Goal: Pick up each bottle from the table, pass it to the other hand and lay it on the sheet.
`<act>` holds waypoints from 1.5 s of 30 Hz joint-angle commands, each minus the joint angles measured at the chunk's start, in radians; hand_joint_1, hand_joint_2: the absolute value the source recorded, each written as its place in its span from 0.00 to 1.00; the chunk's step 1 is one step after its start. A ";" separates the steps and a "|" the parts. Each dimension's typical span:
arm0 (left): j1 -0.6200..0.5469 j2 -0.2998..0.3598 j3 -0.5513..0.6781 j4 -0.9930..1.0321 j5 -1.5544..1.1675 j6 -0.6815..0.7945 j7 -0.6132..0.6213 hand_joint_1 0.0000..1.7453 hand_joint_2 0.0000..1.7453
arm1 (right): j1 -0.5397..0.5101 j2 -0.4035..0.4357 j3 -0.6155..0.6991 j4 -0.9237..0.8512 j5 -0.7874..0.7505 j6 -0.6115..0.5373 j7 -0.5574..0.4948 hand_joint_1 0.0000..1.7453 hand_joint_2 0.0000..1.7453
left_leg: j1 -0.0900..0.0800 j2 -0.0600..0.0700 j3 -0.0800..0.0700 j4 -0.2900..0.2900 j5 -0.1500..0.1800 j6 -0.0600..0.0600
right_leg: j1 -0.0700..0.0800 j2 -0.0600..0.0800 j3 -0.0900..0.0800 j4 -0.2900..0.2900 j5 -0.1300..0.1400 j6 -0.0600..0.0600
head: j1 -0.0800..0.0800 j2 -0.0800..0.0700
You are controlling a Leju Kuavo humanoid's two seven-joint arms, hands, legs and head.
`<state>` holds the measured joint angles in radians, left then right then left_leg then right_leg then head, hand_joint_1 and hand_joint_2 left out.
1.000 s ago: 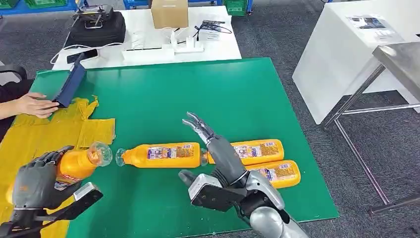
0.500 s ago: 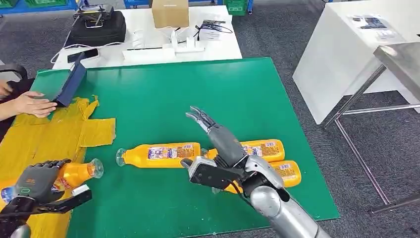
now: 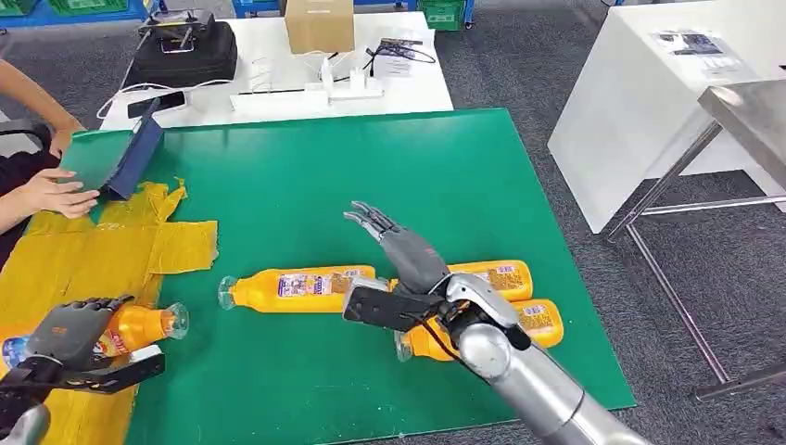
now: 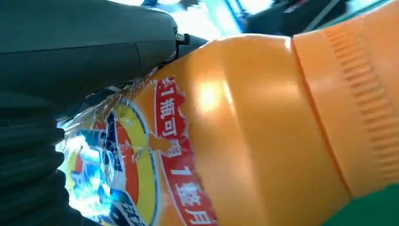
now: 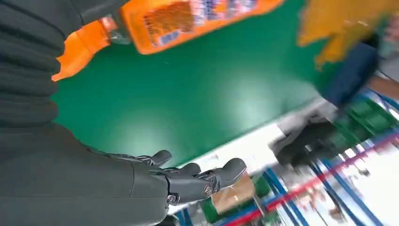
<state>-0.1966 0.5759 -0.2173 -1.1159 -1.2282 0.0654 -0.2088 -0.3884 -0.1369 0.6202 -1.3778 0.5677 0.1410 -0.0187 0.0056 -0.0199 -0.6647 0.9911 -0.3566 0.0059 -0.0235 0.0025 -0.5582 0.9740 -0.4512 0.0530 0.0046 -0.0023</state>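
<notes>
1. So here's where we're at: our left hand (image 3: 72, 331) is wrapped around an orange bottle (image 3: 139, 326) and holds it low over the yellow sheet (image 3: 83, 255), with the neck end poking out toward the green table (image 3: 306, 176). In the left wrist view the bottle's label is right up against the palm, so the grip looks solid.

2. Our right hand (image 3: 400, 248) holds nothing, its fingers apart and stretched forward. It hovers above the bottles left on the table.

3. Three bottles lie on the green: one long bottle (image 3: 297, 287) just left of the right hand, and a pair (image 3: 500, 276) side by side, partly hidden under our right arm.

4. What could go sideways, we reckon:
   - The bottle in the left hand is round and sits near the sheet's edge. Let go too early and it may roll off onto the green.
   - The sheet looks crumpled and loose, so dragging the bottle could bunch it up.
   - The right hand dropping onto the pair could knock one toward the table edge.
   - A person's hand (image 3: 48, 193) rests by the blue box (image 3: 134, 153) near the sheet, so a wide left swing is risky.
</notes>
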 commanded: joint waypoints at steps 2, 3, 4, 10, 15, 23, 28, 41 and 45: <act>-0.218 0.180 -0.298 0.046 0.259 -0.151 -0.182 0.00 0.00 | -0.327 0.099 0.180 0.537 -0.072 0.088 -0.011 0.00 1.00 | 0.003 0.004 0.001 0.003 -0.001 -0.001 | 0.003 0.002 0.001 0.002 0.000 -0.003 | 0.000 0.000; -0.230 0.186 -0.311 0.038 0.307 -0.168 -0.210 0.00 0.00 | -0.348 0.112 0.199 0.568 -0.074 0.101 -0.010 0.00 1.00 | 0.002 0.004 0.000 0.002 0.000 0.000 | 0.002 0.002 0.000 0.002 0.001 -0.003 | 0.000 0.000; -0.247 0.196 -0.329 0.027 0.365 -0.191 -0.235 0.00 0.00 | -0.379 0.137 0.222 0.616 -0.076 0.102 -0.011 0.00 1.00 | 0.003 0.004 0.001 0.004 -0.001 -0.001 | 0.003 0.002 0.001 0.003 0.001 -0.005 | 0.000 0.000; -0.281 0.212 -0.327 -0.014 0.525 -0.256 -0.281 0.00 0.00 | -0.442 0.216 0.293 0.735 -0.081 0.129 -0.026 0.00 1.00 | 0.003 0.003 0.000 0.003 0.001 0.000 | 0.003 0.001 0.000 0.002 0.002 -0.004 | 0.000 0.000; -0.244 0.204 -0.248 -0.064 0.649 -0.293 -0.302 0.00 0.00 | -0.456 0.254 0.337 0.780 -0.086 0.130 -0.046 0.00 1.00 | 0.003 0.003 0.001 0.002 0.000 0.000 | 0.002 0.000 0.001 0.002 0.001 -0.004 | 0.000 0.000; -0.068 -0.115 0.137 -0.156 0.916 -0.379 -0.322 0.00 0.00 | -0.446 0.285 0.400 0.834 -0.067 0.120 -0.041 0.00 1.00 | 0.000 -0.001 0.003 -0.003 0.002 0.001 | -0.001 -0.003 0.003 -0.002 0.001 -0.003 | 0.000 0.000; -0.070 -0.116 0.154 -0.163 0.910 -0.396 -0.313 0.00 0.00 | -0.447 0.284 0.402 0.838 -0.069 0.118 -0.045 0.00 1.00 | 0.002 0.001 0.000 0.000 0.001 0.000 | 0.002 -0.001 0.000 -0.001 0.001 -0.004 | 0.000 0.000; 0.039 -0.270 0.343 -0.365 1.106 -0.508 -0.232 0.00 0.00 | -0.366 0.285 0.645 1.011 0.310 0.099 0.182 0.00 1.00 | 0.002 0.002 0.002 -0.001 0.000 0.000 | 0.002 -0.001 0.003 -0.003 0.002 -0.003 | 0.000 0.000; 0.064 -0.274 0.366 -0.379 1.116 -0.509 -0.232 0.00 0.00 | -0.332 0.262 0.653 1.008 0.340 0.104 0.198 0.00 1.00 | 0.002 0.001 0.001 -0.001 0.001 0.000 | 0.001 -0.002 0.002 -0.003 0.002 -0.003 | 0.000 0.000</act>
<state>-0.1747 0.4005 0.0538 -1.4400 -0.1248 -0.4371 -0.4521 -0.7594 0.1534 1.1379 -0.4887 0.8616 0.2242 0.1460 0.0066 -0.0183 -0.6688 0.9913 -0.3545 0.0063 -0.0234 0.0026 -0.5631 0.9737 -0.4482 0.0515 0.0046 -0.0023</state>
